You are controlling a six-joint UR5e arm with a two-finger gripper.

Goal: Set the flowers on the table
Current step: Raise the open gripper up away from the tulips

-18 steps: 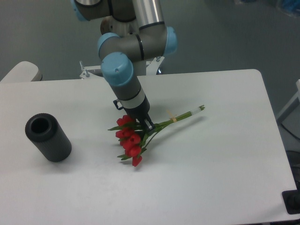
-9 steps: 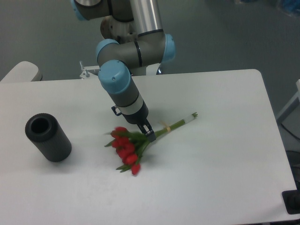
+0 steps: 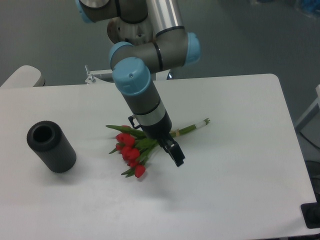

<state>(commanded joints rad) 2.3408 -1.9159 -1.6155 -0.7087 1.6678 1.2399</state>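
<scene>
The flowers (image 3: 132, 149) lie on the desk (image 3: 240, 165). The jaws look spread and empty beside them; next, retreat straight up.

You see the bunch of red tulips (image 3: 134, 150) lying flat on the white table (image 3: 235, 165), blooms toward the lower left, tied green stems running up to the right. The claw (image 3: 175, 152) hangs over the stem part of the bunch, tilted down to the right, its dark fingers (image 3: 177, 156) beside the leaves; you can't tell from here whether they are spread or closed, or whether they touch the stems. To the left, well apart from the tulips, a dark grey hollow cylinder (image 3: 51, 146) stands upright.
</scene>
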